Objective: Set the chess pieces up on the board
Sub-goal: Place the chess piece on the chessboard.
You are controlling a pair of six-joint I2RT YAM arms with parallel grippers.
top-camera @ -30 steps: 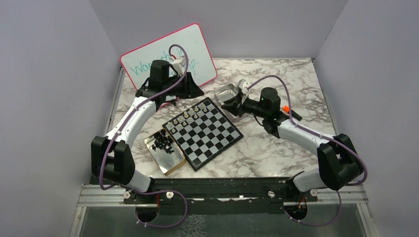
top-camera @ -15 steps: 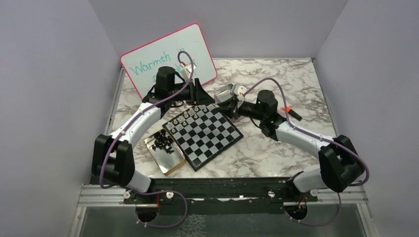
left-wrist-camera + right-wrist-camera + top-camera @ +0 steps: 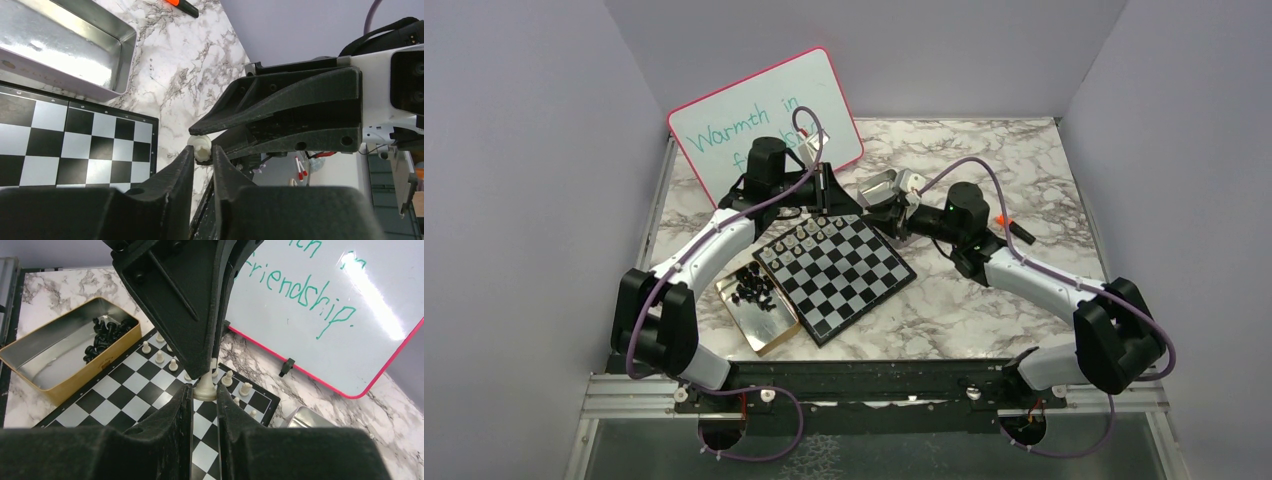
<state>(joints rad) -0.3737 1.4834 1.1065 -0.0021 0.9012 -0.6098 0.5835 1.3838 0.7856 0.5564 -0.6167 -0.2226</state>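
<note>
1. The right gripper (image 3: pixel 204 396) pinches a cream chess piece (image 3: pixel 205 388) at the centre of its wrist view, over the board (image 3: pixel 125 390).
2. The left gripper (image 3: pixel 202 150), fingers nearly together, touches that piece from above; I cannot tell whether it grips.

Robot test cell in a lab: plain pale-lilac partition walls (image 3: pixel 524 200) box in a marble-patterned table (image 3: pixel 984 300) on three sides. Two white-and-black robot arms (image 3: pixel 1034 282), trailing purple cables (image 3: pixel 984 165), are bolted to a slotted aluminium rail (image 3: pixel 874 400) at its near edge.
</note>
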